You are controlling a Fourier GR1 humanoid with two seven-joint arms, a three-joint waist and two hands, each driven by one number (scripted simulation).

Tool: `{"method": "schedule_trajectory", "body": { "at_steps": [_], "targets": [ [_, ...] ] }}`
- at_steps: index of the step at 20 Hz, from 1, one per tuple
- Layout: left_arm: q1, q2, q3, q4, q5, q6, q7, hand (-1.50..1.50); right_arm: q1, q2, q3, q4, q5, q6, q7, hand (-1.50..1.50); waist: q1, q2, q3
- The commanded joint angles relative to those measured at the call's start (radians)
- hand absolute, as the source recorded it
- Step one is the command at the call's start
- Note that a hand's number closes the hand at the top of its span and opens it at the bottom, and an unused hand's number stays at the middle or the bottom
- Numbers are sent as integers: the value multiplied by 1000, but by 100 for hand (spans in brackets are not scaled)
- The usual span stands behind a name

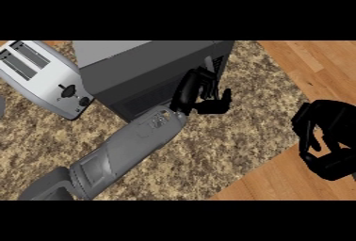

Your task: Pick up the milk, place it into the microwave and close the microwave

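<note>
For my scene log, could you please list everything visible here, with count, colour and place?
microwave: one, dark grey, top centre on the counter.
toaster: one, silver with black controls, upper left.
counter: one, speckled brown, across the middle.
floor: wooden, light brown, right side.
milk: not visible.
left hand: one, black, on a grey forearm, at the microwave's front right edge.
right hand: one, black, far right, fingers curled, holding nothing visible.

My view of the microwave (149, 70) cut off along its top, its front partly hidden behind my left hand (198, 94), toaster (45, 77) left of the microwave clipped at the edge, I cannot find the milk.
</note>
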Motion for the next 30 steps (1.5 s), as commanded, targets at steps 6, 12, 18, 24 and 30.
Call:
{"method": "schedule_trajectory", "body": {
  "at_steps": [6, 12, 18, 24, 30],
  "targets": [
    [-75, -61, 2, 21, 15, 20, -13, 150, 17, 0, 45, -81, -22, 58, -20, 150, -45, 6, 3],
    [-69, -60, -4, 20, 22, 42, -29, 150, 20, -5, 62, -133, -30, 50, 0, 150, -54, 6, 2],
    [33, -62, 157, -12, 225, 37, 74, 150, 77, -32, 162, -171, -21, 91, 77, 150, 8, 36, -15],
    [78, -64, 286, -27, 357, -30, 22, 150, 150, 5, 210, -215, -45, 54, 95, 150, 48, 25, -13],
    [125, -64, 277, 10, 416, -148, -10, 150, 207, 38, 235, -278, -30, -3, 102, 150, 95, 16, -13]
  ]
}}
